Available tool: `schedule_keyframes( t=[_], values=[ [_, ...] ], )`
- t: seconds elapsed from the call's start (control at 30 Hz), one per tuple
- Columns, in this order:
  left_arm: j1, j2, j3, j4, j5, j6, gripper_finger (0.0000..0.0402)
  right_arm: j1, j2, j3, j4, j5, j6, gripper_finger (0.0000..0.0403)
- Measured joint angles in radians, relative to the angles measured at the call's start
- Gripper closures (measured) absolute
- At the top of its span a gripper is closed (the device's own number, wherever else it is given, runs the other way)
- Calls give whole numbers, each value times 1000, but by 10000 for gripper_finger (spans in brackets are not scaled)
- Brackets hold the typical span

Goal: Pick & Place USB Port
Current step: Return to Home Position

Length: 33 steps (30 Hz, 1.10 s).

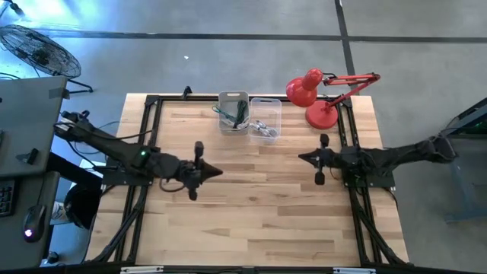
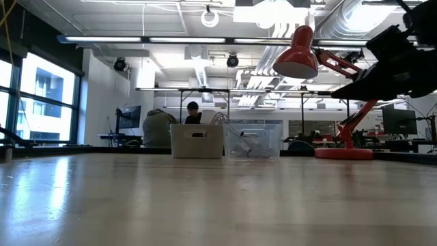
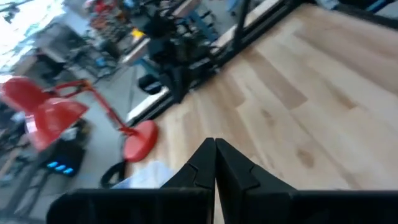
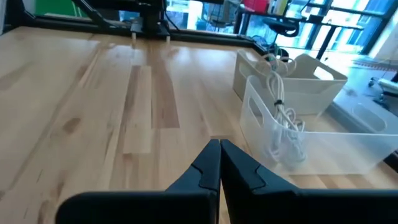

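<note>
Two bins stand side by side at the far middle of the table. The beige bin holds dark and green cables; the clear bin holds a coiled white cable. Which of these is the USB port I cannot tell. My left gripper hovers shut over the table's left half, pointing toward the right, with nothing in it. My right gripper hovers shut over the right half, pointing left, also bare. In the wrist views both fingertip pairs, left and right, are pressed together.
A red desk lamp stands at the far right corner, its base just right of the clear bin. A black frame runs along the table's edges. Bare wood stretches between the arms and toward the near edge.
</note>
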State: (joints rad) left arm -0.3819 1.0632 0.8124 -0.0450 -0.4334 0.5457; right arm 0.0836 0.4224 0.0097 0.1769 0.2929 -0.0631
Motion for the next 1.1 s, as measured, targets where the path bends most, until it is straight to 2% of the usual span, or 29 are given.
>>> schedule_keyframes(
  t=[0.13, 0.43, 0.6, 0.83, 1.1],
  values=[
    [-44, -9, -10, -26, -106, 0, 401, -54, 3, 0, 7, -61, -10, 403],
    [-50, -29, -211, 170, -156, 0, 401, -98, 3, 0, 17, -102, -77, 403],
    [-29, -91, -338, 314, -113, 34, 402, -115, 3, 0, 46, -102, -134, 403],
    [36, -175, -511, 505, 7, 29, 401, -134, 3, 0, 54, -107, -140, 403],
    [125, -186, -601, 605, 160, 52, 401, -150, 3, 0, 54, -121, -126, 403]
  ],
)
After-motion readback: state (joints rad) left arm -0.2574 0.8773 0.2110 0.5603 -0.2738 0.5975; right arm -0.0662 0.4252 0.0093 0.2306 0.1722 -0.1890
